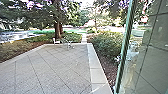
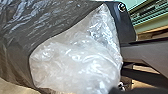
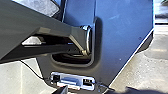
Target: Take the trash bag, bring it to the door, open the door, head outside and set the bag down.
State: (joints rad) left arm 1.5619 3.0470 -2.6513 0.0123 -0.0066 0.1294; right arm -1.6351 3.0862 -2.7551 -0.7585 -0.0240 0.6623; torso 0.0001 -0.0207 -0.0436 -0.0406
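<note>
Across the paving [image 1: 50,67], furniture [image 1: 57,42] stands near bushes [image 1: 75,37].

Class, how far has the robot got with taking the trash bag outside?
Pickup looks done: the trash bag shows close up at the left wrist. Door-opening looks done, with the paved yard open ahead beside a glass pane. Going out seems in hand; whether the base is outside, I cannot tell. Left: putting down the bag.
</note>
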